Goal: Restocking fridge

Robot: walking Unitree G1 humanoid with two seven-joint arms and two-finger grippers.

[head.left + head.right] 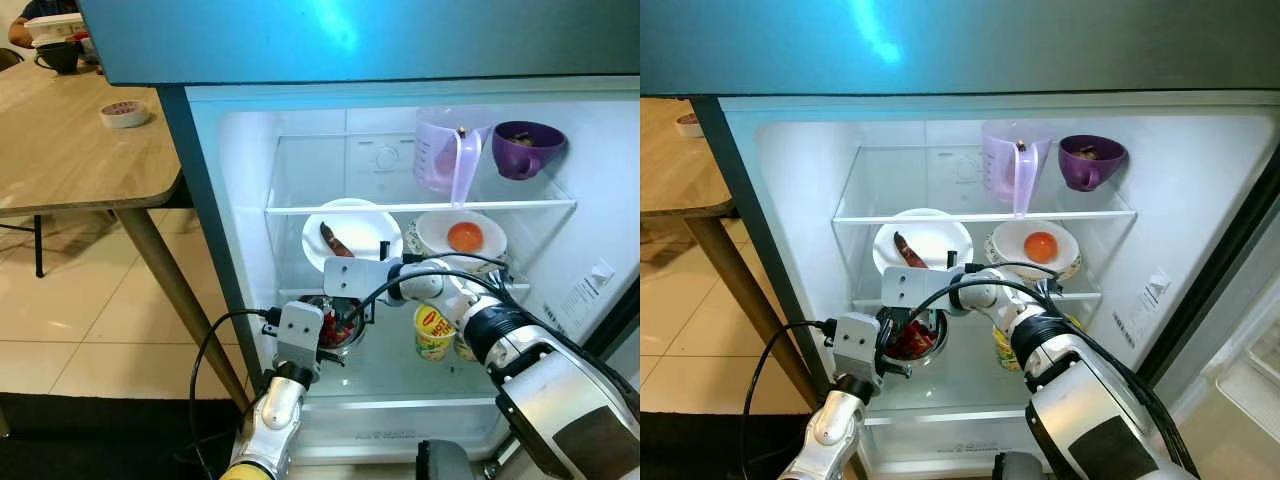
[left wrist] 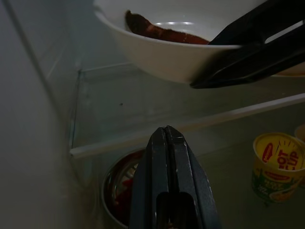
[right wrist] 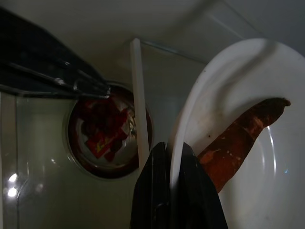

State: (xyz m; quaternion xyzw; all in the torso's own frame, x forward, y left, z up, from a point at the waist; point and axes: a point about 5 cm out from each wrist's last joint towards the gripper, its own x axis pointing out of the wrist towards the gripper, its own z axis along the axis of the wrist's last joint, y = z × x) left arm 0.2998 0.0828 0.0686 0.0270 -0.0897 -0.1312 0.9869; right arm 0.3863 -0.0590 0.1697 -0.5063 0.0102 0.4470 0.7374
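My right gripper (image 3: 172,188) pinches the smooth white bowl (image 3: 248,119) rim between its fingers. My left gripper (image 2: 167,143) is closed, empty, above the round metal bowl (image 2: 119,191) on the glass fridge shelf (image 1: 420,206).

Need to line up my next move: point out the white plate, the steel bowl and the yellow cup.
white plate (image 1: 362,228): left eye view, bare inner surface.
steel bowl (image 3: 90,164): right wrist view, lower rim.
yellow cup (image 2: 275,164): left wrist view, printed side wall.
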